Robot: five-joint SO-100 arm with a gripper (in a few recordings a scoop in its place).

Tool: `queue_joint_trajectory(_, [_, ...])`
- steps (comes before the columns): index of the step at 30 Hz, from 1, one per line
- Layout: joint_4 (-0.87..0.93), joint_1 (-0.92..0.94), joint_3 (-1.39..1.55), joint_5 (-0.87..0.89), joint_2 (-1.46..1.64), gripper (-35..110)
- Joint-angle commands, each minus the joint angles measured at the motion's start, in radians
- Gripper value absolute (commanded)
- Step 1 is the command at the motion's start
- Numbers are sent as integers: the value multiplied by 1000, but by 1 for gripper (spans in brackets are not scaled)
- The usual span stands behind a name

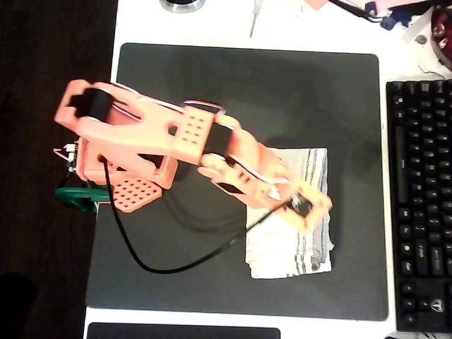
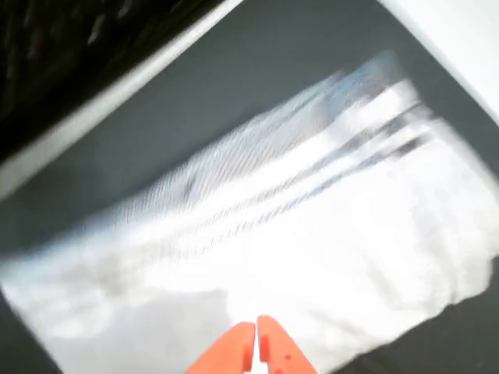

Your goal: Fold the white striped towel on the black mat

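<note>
Overhead view first: the soft white cloth towel with thin grey stripes [image 1: 311,247] lies bunched into a rough folded rectangle on the right half of the big matte charcoal-black desk mat [image 1: 212,85], which sits on the white desk [image 1: 134,21]. The orange plastic arm [image 1: 183,141] reaches across from the left, its gripper [image 1: 307,208] over the towel's middle. A black keyboard [image 1: 420,205] sits just right of the mat.

Wrist view is pretty blurry: the towel's stripes run diagonally, and the two orange jaws are pressed together, tips touching, nothing between them.
</note>
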Motion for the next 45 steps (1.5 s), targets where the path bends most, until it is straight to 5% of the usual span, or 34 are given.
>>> queue_joint_trajectory(1, [-11, -43, 204, -120, 255, 0])
queue_joint_trajectory(15, [26, -232, 647, -219, 788, 0])
queue_joint_trajectory(45, [417, -238, 733, -199, 957, 0])
